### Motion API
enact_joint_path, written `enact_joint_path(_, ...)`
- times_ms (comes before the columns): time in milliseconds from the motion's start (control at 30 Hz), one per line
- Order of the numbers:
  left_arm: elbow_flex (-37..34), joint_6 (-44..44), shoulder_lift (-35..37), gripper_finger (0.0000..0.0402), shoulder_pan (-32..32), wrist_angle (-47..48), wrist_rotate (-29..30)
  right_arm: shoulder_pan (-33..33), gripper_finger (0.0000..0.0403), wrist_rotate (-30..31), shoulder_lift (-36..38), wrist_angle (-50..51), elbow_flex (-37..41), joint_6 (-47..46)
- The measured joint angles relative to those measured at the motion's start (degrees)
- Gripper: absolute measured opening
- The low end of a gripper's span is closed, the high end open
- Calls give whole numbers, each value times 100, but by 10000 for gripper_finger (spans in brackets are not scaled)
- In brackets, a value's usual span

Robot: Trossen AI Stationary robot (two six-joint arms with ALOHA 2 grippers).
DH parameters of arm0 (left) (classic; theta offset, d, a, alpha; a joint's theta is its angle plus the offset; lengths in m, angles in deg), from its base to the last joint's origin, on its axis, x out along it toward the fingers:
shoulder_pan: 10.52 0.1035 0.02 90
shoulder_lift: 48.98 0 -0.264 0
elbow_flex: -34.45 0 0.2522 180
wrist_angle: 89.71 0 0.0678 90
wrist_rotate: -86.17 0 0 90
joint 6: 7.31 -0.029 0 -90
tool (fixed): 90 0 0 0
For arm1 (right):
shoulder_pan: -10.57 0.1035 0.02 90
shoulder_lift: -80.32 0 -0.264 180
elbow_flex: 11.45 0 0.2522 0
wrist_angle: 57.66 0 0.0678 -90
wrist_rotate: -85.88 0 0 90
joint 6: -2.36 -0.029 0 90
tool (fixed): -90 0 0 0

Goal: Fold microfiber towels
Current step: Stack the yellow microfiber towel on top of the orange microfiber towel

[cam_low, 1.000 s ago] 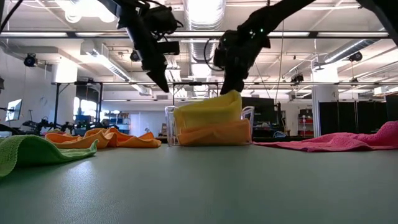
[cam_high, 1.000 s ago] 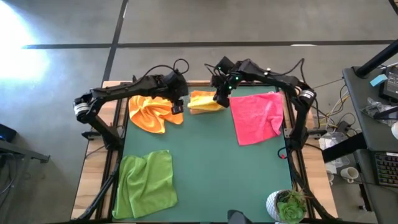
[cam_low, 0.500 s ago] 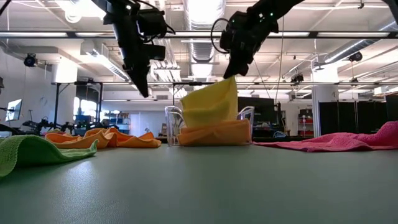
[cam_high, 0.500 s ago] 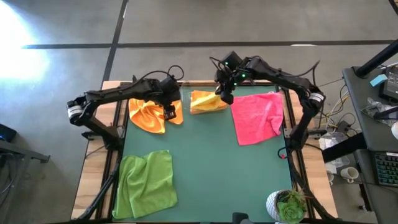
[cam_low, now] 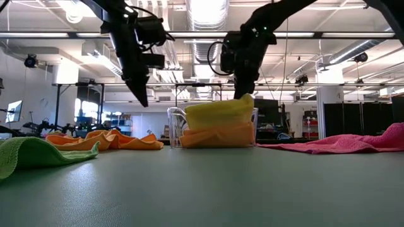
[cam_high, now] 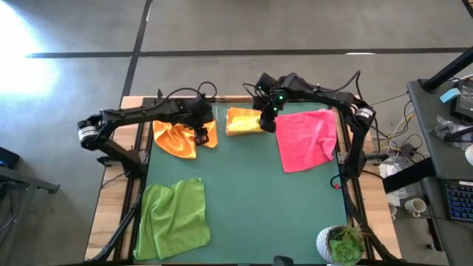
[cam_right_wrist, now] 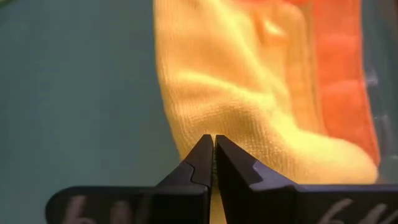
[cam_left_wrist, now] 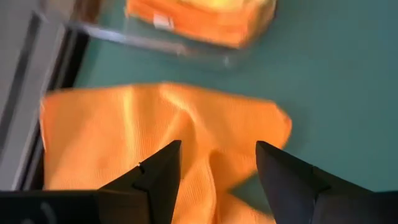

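Green mat [cam_high: 251, 192] mostly bare through the middle and near edge. Lime towel [cam_high: 174, 218] lies at the near left corner, pink towel [cam_high: 304, 138] along the right edge, loose orange towel [cam_high: 177, 137] at far left. Clear bin [cam_low: 177, 126] at the far edge holds a folded orange towel [cam_low: 218, 135] with the yellow towel [cam_low: 218, 113] on top. Right gripper [cam_right_wrist: 213, 158] is pinched closed on the yellow towel's edge. Left gripper [cam_left_wrist: 214, 168] hangs half open over the loose orange towel, holding nothing.
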Motion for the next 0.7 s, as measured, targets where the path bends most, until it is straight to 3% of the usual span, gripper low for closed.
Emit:
enact_joint_path(200,-8,-174,0,190,0,-1109,-2,46,27,4,2,46,0,155)
enact_joint_path(467,-16,-833,-104,190,-5,-2663,-211,55,126,5,47,100,-82,108)
enact_joint_path(700,10,-1629,-541,190,-201,-3375,-450,29,192,11,162,663,-589,397)
